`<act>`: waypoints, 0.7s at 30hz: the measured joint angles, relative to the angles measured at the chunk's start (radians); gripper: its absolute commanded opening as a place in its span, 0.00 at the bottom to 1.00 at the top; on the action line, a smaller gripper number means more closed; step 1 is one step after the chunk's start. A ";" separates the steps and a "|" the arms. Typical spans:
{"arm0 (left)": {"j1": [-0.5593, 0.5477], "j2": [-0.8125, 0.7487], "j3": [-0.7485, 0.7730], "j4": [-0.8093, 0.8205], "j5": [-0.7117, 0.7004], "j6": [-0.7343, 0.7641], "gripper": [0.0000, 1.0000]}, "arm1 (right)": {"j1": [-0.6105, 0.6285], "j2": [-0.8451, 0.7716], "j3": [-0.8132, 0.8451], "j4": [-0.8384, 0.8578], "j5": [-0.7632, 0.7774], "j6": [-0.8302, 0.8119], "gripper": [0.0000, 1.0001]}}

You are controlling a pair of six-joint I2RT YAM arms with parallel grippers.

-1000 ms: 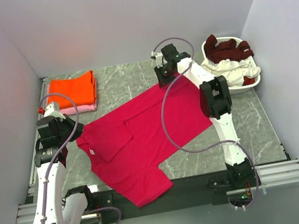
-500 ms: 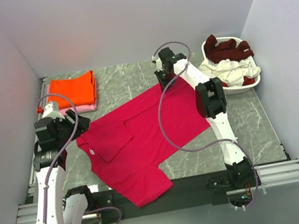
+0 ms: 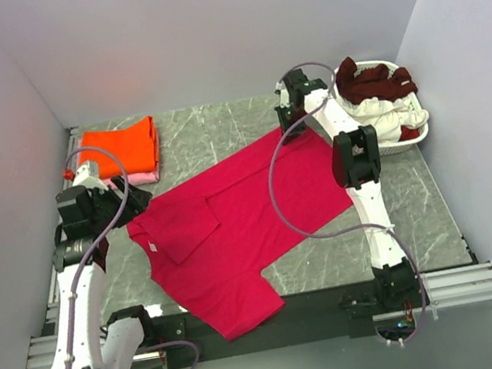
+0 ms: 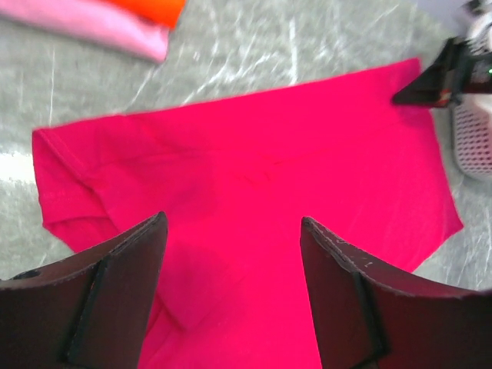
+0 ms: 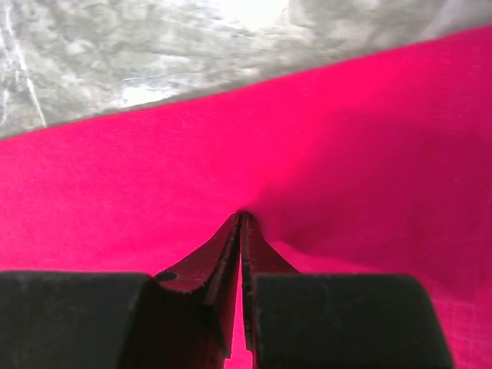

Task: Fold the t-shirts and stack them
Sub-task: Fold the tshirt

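A crimson-pink t-shirt (image 3: 234, 224) lies spread across the middle of the table, with one sleeve folded in over its left part. My left gripper (image 3: 136, 200) hangs open high above the shirt's left edge; in its wrist view the gripper (image 4: 233, 223) has nothing between its fingers and the shirt (image 4: 269, 169) lies below. My right gripper (image 3: 289, 131) is at the shirt's far right corner, shut on a pinch of the cloth (image 5: 154, 169), its tips (image 5: 242, 217) pressed together. An orange t-shirt (image 3: 118, 147) lies folded on a pale pink one (image 3: 137, 177) at the back left.
A white laundry basket (image 3: 417, 140) stands at the back right, holding a dark maroon shirt (image 3: 375, 80) and a white one (image 3: 377, 122). The right arm's cable loops over the shirt. Grey walls close in on three sides.
My left gripper has opened. My right gripper has closed further and moved right toward the basket, drawing the shirt's far corner with it.
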 measured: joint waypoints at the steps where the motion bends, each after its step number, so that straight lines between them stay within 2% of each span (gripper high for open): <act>1: 0.000 0.024 0.000 -0.002 0.003 0.000 0.74 | -0.004 0.000 0.000 -0.002 0.000 0.002 0.11; 5: 0.000 0.107 0.004 -0.022 -0.001 -0.002 0.72 | -0.014 0.000 0.000 -0.010 -0.004 0.004 0.13; 8: 0.000 0.142 0.005 -0.033 -0.013 -0.002 0.72 | -0.016 -0.004 -0.006 -0.012 -0.019 -0.028 0.19; 9: 0.000 0.142 0.005 -0.037 -0.015 -0.001 0.72 | -0.016 -0.013 -0.024 -0.005 -0.030 -0.048 0.23; 10: 0.000 0.138 0.005 -0.038 -0.015 0.000 0.72 | -0.016 -0.028 -0.054 0.006 -0.043 -0.071 0.32; 12: 0.000 0.121 0.005 -0.039 -0.016 0.003 0.73 | -0.016 -0.082 -0.139 0.033 -0.061 -0.132 0.40; 13: 0.000 0.110 0.005 -0.040 -0.016 0.006 0.73 | -0.016 -0.115 -0.191 0.045 -0.058 -0.166 0.50; 17: 0.000 0.074 0.005 -0.041 -0.015 0.014 0.73 | -0.014 -0.214 -0.293 0.072 -0.028 -0.291 0.55; 21: 0.000 0.070 0.005 -0.040 -0.014 0.014 0.73 | -0.016 -0.239 -0.253 0.087 0.045 -0.359 0.55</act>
